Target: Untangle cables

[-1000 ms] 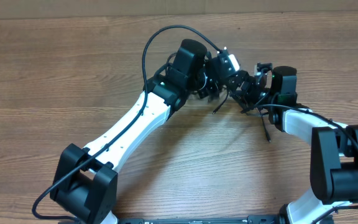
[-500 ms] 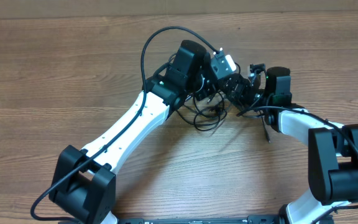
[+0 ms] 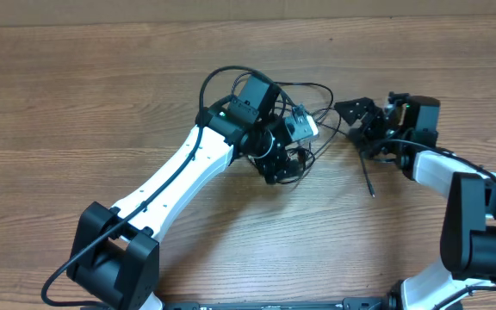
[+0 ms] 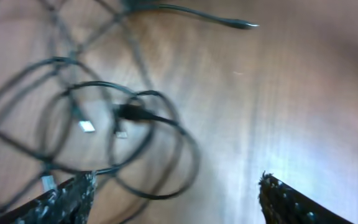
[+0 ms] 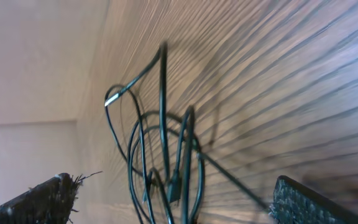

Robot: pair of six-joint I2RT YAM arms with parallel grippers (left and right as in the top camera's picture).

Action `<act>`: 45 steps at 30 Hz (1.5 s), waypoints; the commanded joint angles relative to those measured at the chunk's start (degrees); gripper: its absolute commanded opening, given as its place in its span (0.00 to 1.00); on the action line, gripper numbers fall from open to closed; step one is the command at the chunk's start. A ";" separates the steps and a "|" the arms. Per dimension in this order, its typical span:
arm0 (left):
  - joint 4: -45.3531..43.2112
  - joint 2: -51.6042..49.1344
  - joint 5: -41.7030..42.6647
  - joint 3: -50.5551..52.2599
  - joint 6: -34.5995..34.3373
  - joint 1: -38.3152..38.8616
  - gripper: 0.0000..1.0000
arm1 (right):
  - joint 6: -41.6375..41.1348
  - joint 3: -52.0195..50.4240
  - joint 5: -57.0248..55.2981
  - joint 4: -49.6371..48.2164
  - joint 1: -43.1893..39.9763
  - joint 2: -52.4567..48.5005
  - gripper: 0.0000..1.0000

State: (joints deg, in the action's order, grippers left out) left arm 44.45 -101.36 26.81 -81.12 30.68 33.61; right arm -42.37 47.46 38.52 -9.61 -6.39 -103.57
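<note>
The cables (image 3: 327, 89) are thin black cords in a loose tangle on the wooden table between my two grippers. In the left wrist view their loops and small plugs (image 4: 135, 114) fill the left half, lying on the wood. My left gripper (image 3: 282, 164) is open just above them, and one loop lies near its left finger (image 4: 67, 199). My right gripper (image 3: 357, 120) is open at the tangle's right side. In the right wrist view several strands (image 5: 164, 93) run between its wide-apart fingers (image 5: 303, 199), none gripped. One cable end (image 3: 370, 179) trails toward the front.
Wood-grain table (image 3: 76, 103) all round. A pale wall or board edge (image 3: 248, 9) runs along the far side. My two arms converge at the table's middle, the right arm's white link (image 3: 437, 172) close to the trailing cable end.
My left gripper has opened and let go of the cable bundle, which dropped and spread on the table. It swung toward the front. My right gripper drew back to the right.
</note>
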 commanded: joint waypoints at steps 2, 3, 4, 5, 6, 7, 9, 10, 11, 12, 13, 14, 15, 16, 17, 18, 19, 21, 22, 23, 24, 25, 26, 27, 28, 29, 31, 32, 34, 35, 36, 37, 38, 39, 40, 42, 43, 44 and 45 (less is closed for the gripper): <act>1.77 1.16 5.07 -0.24 4.15 -0.15 0.86 | 0.48 -0.15 -0.55 -0.46 -1.09 -0.28 1.00; 1.70 0.96 3.96 -0.07 4.13 -0.15 0.87 | 0.50 -0.15 -0.55 -0.46 -1.16 -0.28 1.00; 1.68 0.63 2.29 0.09 4.13 -0.13 0.89 | 0.50 -0.15 -0.55 -0.46 -1.20 -0.28 1.00; 1.68 0.17 0.35 0.13 4.11 -0.09 0.90 | 0.50 -0.15 -0.55 -0.46 -1.25 -0.28 1.00; 1.68 -0.46 -1.31 0.13 4.11 0.04 0.90 | 0.52 -0.15 -0.55 -0.46 -1.25 -0.26 1.00; 1.68 -1.33 -3.13 0.13 4.09 0.35 0.91 | 0.70 -0.15 -0.55 -0.46 -1.25 -0.28 1.00; 1.66 -3.15 -4.94 0.13 4.11 1.05 0.92 | 0.72 -0.15 -0.57 -0.46 -1.25 -0.26 1.00; 1.64 -4.15 -5.38 0.13 4.13 1.53 0.92 | 0.76 -0.15 -0.57 -0.48 -1.25 -0.28 1.00; 1.40 -6.19 -6.38 0.13 4.11 2.82 0.91 | 0.94 -0.15 -0.57 -0.46 -1.27 -0.28 1.00; 1.22 -7.23 -7.15 0.13 4.11 3.54 0.89 | 0.96 -0.15 -0.57 -0.46 -1.31 -0.26 1.00; 1.09 -8.07 -7.96 0.13 4.09 4.09 0.88 | 1.31 -0.15 -0.57 -0.44 -1.36 -0.26 1.00; 0.87 -8.96 -8.94 0.13 4.09 4.79 0.87 | 2.05 -0.15 -0.55 -0.44 -1.42 -0.28 1.00; 0.76 -9.60 -9.68 0.13 4.09 5.40 0.86 | 2.45 -0.15 -0.59 -0.44 -1.57 -0.28 1.00; 0.74 -10.19 -10.69 0.13 4.09 6.21 0.86 | 2.40 -0.15 -0.57 -0.28 -1.95 -0.26 1.00; 0.76 -10.69 -11.43 0.13 4.09 6.93 0.86 | 2.40 -0.15 -0.52 -0.24 -2.43 -0.28 1.00; 0.81 -10.82 -12.17 0.13 4.09 7.52 0.86 | 2.38 -0.15 -0.52 -0.15 -2.91 -0.26 1.00; 0.79 -10.93 -12.94 0.13 4.09 8.11 0.86 | 2.36 -0.15 -0.48 -0.11 -3.43 -0.26 1.00; 0.39 -10.95 -14.80 0.13 4.09 9.31 0.85 | 2.36 -0.15 0.00 -0.07 -4.74 -0.28 1.00; 0.02 -10.95 -15.87 0.13 4.09 9.70 0.85 | 2.34 -0.15 0.31 -0.07 -5.35 -0.28 1.00; -0.22 -10.95 -16.68 0.13 4.09 9.94 0.85 | 2.34 -0.15 0.61 -0.07 -5.79 -0.28 1.00; -0.48 -10.95 -17.40 0.15 4.09 10.03 0.85 | 2.34 -0.15 1.03 -0.07 -6.32 -0.28 1.00; -0.83 -10.99 -18.05 0.15 4.07 10.03 0.84 | 2.36 -0.15 1.38 -0.04 -6.67 -0.26 1.00; -1.27 -11.04 -18.23 0.17 4.04 10.03 0.82 | 2.36 -0.15 1.64 0.00 -6.97 -0.28 1.00; -1.68 -11.08 -18.25 0.20 4.02 10.03 0.82 | 2.36 -0.15 1.62 0.11 -7.19 -0.28 1.00; -2.08 -11.21 -18.25 0.20 4.02 9.88 0.82 | 2.38 -0.15 1.60 0.13 -7.26 -0.28 1.00; -2.40 -11.43 -18.40 0.20 4.00 9.81 0.82 | 2.36 -0.15 1.60 0.13 -7.23 -0.28 1.00; -3.13 -11.80 -19.23 0.33 4.00 9.81 0.82 | 2.36 -0.15 1.60 0.13 -7.23 -0.28 1.00; -3.41 -11.87 -19.82 0.39 3.98 9.81 0.79 | 2.38 -0.15 1.60 0.13 -7.23 -0.28 1.00; -3.98 -12.15 -19.82 0.39 4.04 9.81 0.76 | 2.36 -0.15 1.60 0.13 -7.23 -0.28 1.00; -4.50 -12.37 -19.74 0.39 4.04 9.81 0.72 | 2.36 -0.15 1.60 0.13 -7.23 -0.26 1.00; -4.98 -12.59 -19.71 0.39 4.04 9.79 0.69 | 2.36 -0.15 1.60 0.11 -7.23 -0.28 1.00; -5.22 -12.76 -19.74 0.39 4.04 9.79 0.69 | 2.36 -0.15 1.60 0.11 -7.23 -0.28 1.00; -5.42 -13.16 -19.74 0.39 4.04 9.81 0.70 | 2.36 -0.15 1.60 0.13 -7.23 -0.28 1.00; -5.51 -13.60 -19.74 0.39 4.04 9.84 0.74 | 2.36 -0.15 1.60 0.15 -7.23 -0.26 1.00; -5.49 -13.92 -19.74 0.39 4.02 9.86 0.75 | 2.36 -0.15 1.60 0.15 -7.23 -0.28 1.00; -5.51 -15.15 -19.76 0.39 3.96 9.88 0.74 | 2.36 -0.15 1.62 0.17 -7.23 -0.28 1.00; -5.70 -15.67 -19.80 0.39 3.80 9.81 0.70 | 2.38 -0.15 1.60 0.28 -7.23 -0.26 1.00; -5.95 -16.46 -19.98 0.39 3.82 9.81 0.65 | 2.38 -0.15 1.60 0.35 -7.23 -0.28 1.00; -6.01 -16.59 -20.24 0.39 3.82 9.81 0.64 | 2.38 -0.15 1.60 0.35 -7.23 -0.28 1.00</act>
State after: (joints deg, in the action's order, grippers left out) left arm 38.94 -115.74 7.35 -80.93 33.80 43.75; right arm -40.49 47.46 39.66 -9.32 -13.50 -103.57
